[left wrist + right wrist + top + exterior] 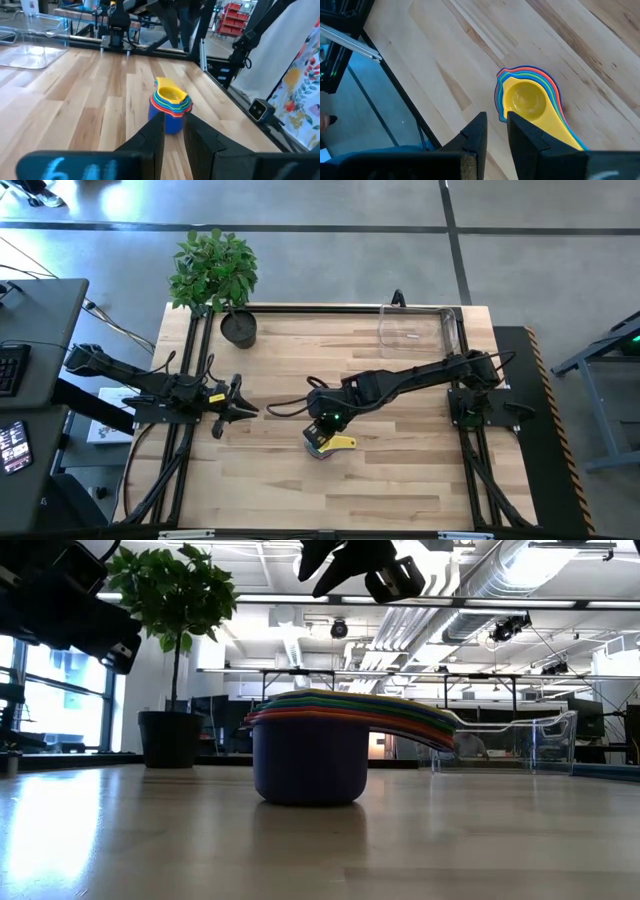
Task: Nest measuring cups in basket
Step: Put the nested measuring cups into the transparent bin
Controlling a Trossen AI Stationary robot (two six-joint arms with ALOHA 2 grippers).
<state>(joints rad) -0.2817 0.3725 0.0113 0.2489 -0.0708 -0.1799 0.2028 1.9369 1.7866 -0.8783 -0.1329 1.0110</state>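
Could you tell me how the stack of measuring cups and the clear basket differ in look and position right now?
The stack of measuring cups is opaque and many-coloured, yellow on top; the clear basket is transparent and holds nothing. The stack stands near the table's middle, under the right gripper; the basket sits at the far edge, with no gripper near it. The stack is round with handles fanning out; the basket is rectangular. Both rest upright on the wooden table.

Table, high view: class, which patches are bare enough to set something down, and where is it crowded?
Free: the near strip of the table below the stacked measuring cups, and the wood between the plant pot and the basket. Crowded: the middle, where the right gripper hangs over the stack, and the left side by the left gripper.
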